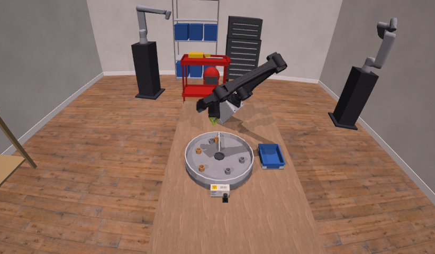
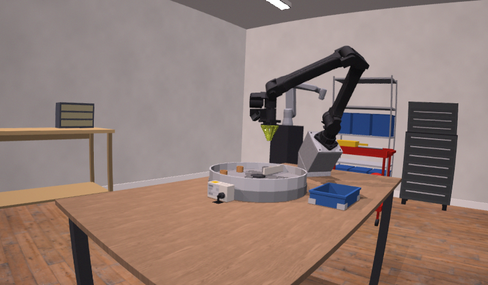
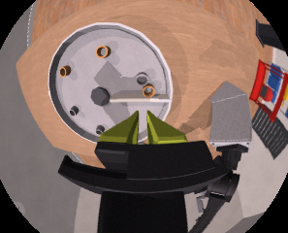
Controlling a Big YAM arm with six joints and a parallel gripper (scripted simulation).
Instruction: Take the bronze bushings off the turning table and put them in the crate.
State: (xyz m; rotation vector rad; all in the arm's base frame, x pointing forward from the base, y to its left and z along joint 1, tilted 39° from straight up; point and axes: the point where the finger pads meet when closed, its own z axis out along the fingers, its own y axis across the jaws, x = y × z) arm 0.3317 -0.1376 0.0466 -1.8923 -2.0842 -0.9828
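The grey turning table point(image 1: 219, 159) stands mid-table with a raised rim and a white divider bar point(image 1: 219, 143). Three bronze bushings lie on it: one at the left point(image 1: 198, 150), one at the front left point(image 1: 201, 168) and one at the back by the bar point(image 1: 216, 138). Steel bushings lie at the right point(image 1: 242, 160), the front point(image 1: 227, 170) and the back point(image 1: 211, 140). My gripper point(image 1: 214, 120) hangs well above the table's back rim, with its green fingers drawn together on nothing, as the wrist view point(image 3: 144, 130) also shows. The blue crate point(image 1: 271, 155) stands empty to the right of the table.
A small white control box point(image 1: 219, 190) sits against the turning table's front rim. The arm's grey base point(image 2: 319, 155) stands behind the turning table. A red cart point(image 1: 204, 75) and shelves stand beyond the table's far end.
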